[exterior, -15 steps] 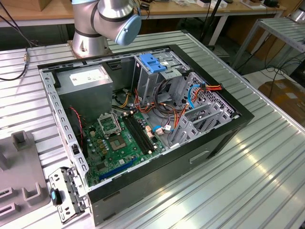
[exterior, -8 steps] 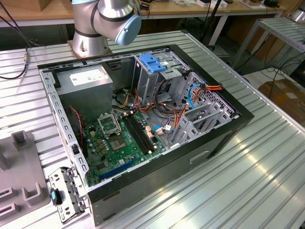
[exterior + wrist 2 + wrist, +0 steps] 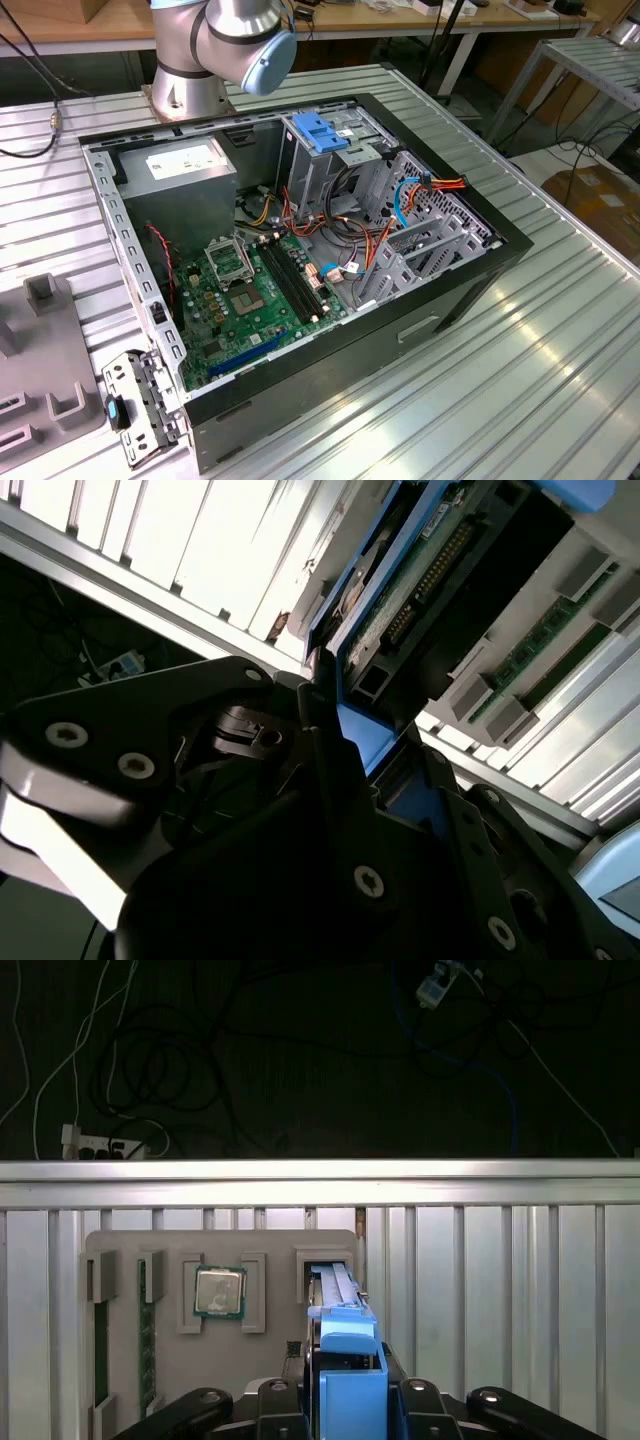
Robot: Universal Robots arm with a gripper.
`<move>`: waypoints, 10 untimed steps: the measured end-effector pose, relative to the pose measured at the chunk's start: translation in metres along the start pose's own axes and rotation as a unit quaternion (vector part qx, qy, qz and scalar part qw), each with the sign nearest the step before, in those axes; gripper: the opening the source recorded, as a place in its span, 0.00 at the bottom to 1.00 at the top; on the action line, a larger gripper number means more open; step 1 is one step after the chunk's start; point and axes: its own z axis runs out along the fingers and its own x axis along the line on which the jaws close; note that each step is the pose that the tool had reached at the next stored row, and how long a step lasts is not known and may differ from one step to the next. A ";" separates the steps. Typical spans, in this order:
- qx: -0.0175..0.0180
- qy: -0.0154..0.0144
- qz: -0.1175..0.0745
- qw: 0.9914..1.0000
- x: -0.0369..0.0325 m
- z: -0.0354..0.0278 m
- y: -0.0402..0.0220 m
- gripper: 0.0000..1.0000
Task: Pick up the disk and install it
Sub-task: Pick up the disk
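Ribbed aluminium tabletop carries 1 grey fixture; gripper clamped on the disk at that fixture's slot. Pickup appears underway; installation in computer case outstanding.

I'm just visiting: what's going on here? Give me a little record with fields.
gripper: shut on the disk by its blue rail
disk position: far end sits in a slot of the grey holder
same holder: processor chip
computer case: open, lying on the slatted table
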 end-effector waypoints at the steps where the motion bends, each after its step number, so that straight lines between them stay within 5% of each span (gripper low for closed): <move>1: 0.000 0.000 0.000 1.000 -0.0001 -0.0035 0.0000 0.37; 10: -0.001 0.000 0.000 1.000 -0.0007 -0.0353 0.0003 0.37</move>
